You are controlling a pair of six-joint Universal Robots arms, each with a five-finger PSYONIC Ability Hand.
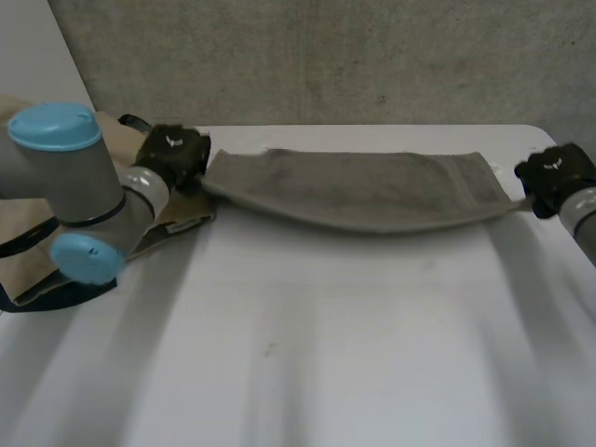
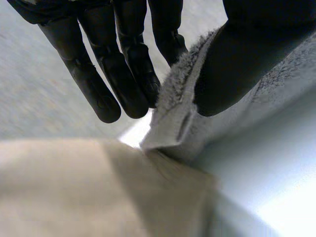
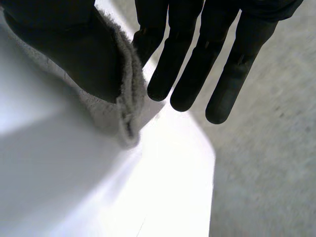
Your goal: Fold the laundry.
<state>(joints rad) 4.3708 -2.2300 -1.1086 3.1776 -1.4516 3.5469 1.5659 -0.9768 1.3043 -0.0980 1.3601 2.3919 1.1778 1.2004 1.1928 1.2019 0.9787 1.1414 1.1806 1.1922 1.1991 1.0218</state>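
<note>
The grey towel (image 1: 354, 191) is stretched out lengthwise along the far side of the white counter (image 1: 307, 354), sagging a little in the middle, with each short end held by a robot hand.

The left robot hand (image 1: 172, 154) grasps the towel's left end. In the left wrist view the towel's hemmed corner (image 2: 173, 123) sits between the thumb (image 2: 237, 64) on one side and the nearly straight fingers (image 2: 123, 84) on the other, pinched there.

The right robot hand (image 1: 556, 175) grasps the opposite end near the counter's right edge. In the right wrist view the thumb (image 3: 74, 54) presses against the fuzzy edge of the towel (image 3: 126, 98), with the straight fingers (image 3: 187, 74) just beside it on the other face.

A tan cloth (image 1: 28, 251) with a dark strap lies on the counter under the left arm (image 1: 74, 177); in the left wrist view the tan cloth (image 2: 74, 187) lies just beside the towel's pinched corner.
</note>
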